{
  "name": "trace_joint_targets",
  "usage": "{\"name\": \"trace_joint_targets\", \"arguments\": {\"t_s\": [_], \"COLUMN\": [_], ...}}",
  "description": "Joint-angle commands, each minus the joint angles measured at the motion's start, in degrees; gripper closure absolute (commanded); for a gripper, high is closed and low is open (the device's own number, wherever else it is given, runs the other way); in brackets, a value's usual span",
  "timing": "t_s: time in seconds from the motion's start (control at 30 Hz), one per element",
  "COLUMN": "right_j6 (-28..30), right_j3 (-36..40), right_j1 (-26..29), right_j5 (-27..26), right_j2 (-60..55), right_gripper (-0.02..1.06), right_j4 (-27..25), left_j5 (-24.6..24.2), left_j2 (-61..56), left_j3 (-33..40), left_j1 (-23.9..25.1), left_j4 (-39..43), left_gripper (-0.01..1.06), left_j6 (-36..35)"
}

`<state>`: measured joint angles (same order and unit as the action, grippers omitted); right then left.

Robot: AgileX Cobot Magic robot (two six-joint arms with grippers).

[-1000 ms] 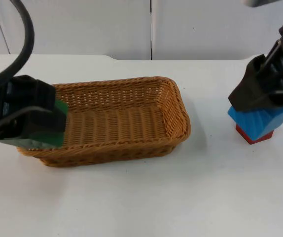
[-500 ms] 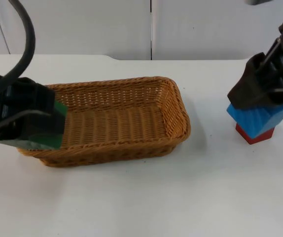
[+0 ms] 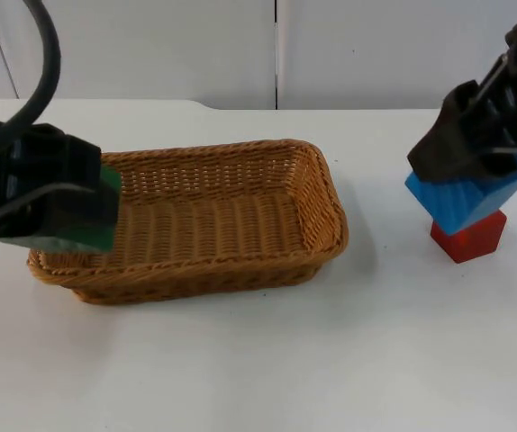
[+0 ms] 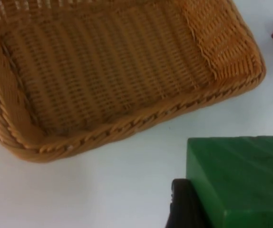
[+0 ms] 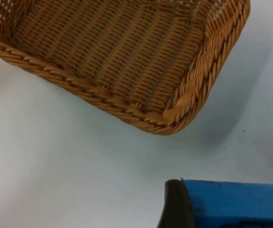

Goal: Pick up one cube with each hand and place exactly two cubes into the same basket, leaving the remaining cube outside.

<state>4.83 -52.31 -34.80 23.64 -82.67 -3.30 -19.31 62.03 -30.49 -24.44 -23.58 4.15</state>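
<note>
A: What is seen at the left side of the white table top?

B: A green ridged cube is held clamped in the jaws of the left gripper, raised at the left end of the rectangular woven wicker basket. Compared with a second ago, it has been carried a little higher and slightly further over the rim. In the left wrist view the green ridged cube is seen above bare table just outside the near wall of the basket, so it is judged not yet fully over the interior.

A: And the basket itself?

B: Nothing is contained in it; its floor is bare weave. No cube has been placed so far.

A: What has changed at the right?

B: The blue ridged cube is gripped between the jaws of the right gripper. A second ago it was held in the air above the red cube; now it has been lifted higher, and more of the red block is exposed beneath it. The two are not touching.

A: What is meant by that for the task?

B: Both pick-ups are judged done. The blue cube must be carried across to the basket, well apart from it, while the red block is left outside.
</note>
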Motion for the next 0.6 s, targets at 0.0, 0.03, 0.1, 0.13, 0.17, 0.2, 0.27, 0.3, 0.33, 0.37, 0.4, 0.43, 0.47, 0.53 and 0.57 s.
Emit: {"name": "trace_joint_targets", "arguments": {"t_s": [0.0, 0.03, 0.1, 0.13, 0.17, 0.2, 0.27, 0.3, 0.33, 0.37, 0.4, 0.43, 0.47, 0.53, 0.57], "right_j6": [0.10, 0.10, 0.10, 0.10, 0.10, 0.10, 0.10, 0.10, 0.10, 0.10, 0.10, 0.10, 0.10, 0.10, 0.10], "right_j3": [-0.34, -1.12, -3.05, -3.05, -3.98, -4.91, -7.95, -7.95, -9.08, -10.43, -11.81, -13.16, -13.16, -15.39, -16.61], "right_j1": [-0.35, -0.35, -0.35, -0.35, -0.35, -0.35, -0.35, -0.35, -0.35, -0.35, -0.35, -0.35, -0.35, -0.35, -0.35], "right_j5": [-1.40, -1.15, -0.46, -0.46, -0.15, 0.11, 0.26, 0.26, 0.66, 0.80, 1.19, 1.54, 1.54, 2.27, 2.69], "right_j2": [0.40, -0.47, -2.39, -2.39, -3.34, -4.51, -7.35, -7.35, -8.59, -9.84, -11.06, -12.14, -12.14, -14.53, -15.53], "right_gripper": [1.05, 1.05, 1.05, 1.05, 1.05, 1.05, 1.05, 1.05, 1.05, 1.05, 1.05, 1.05, 1.05, 1.05, 1.05], "right_j4": [-0.03, -0.03, -0.41, -0.41, -0.41, -0.41, -0.41, -0.41, -0.41, -0.41, -0.41, -0.41, -0.41, -0.41, -0.41], "left_j5": [2.27, 3.58, 5.67, 5.67, 6.73, 7.88, 10.25, 10.25, 11.54, 11.54, 11.23, 10.96, 10.96, 10.66, 11.04], "left_j2": [0.37, 0.85, 1.57, 1.57, 2.22, 2.84, 4.77, 4.77, 6.48, 8.05, 9.77, 11.54, 11.54, 14.78, 16.45], "left_j3": [-0.05, -0.05, -0.05, -0.05, -0.17, -0.17, -0.17, -0.17, -0.58, -1.19, -2.30, -3.66, -3.66, -6.15, -7.35], "left_j1": [-0.18, -0.18, -0.18, -0.18, -0.18, -0.18, -0.18, -0.18, -0.18, -0.18, -0.18, -0.18, -0.18, -0.18, -0.08], "left_j4": [0.42, 0.46, 0.75, 0.75, 0.75, 0.75, 0.75, 0.75, 0.75, 1.55, 2.42, 3.16, 3.16, 3.79, 3.76], "left_gripper": [1.05, 1.05, 1.05, 1.05, 1.05, 1.05, 1.05, 1.05, 1.05, 1.05, 1.05, 1.05, 1.05, 1.05, 1.05], "left_j6": [0.12, 0.12, 0.28, 0.28, 0.68, 1.14, 1.66, 1.66, 1.66, 1.66, 1.66, 1.66, 1.66, 2.32, 2.95]}}
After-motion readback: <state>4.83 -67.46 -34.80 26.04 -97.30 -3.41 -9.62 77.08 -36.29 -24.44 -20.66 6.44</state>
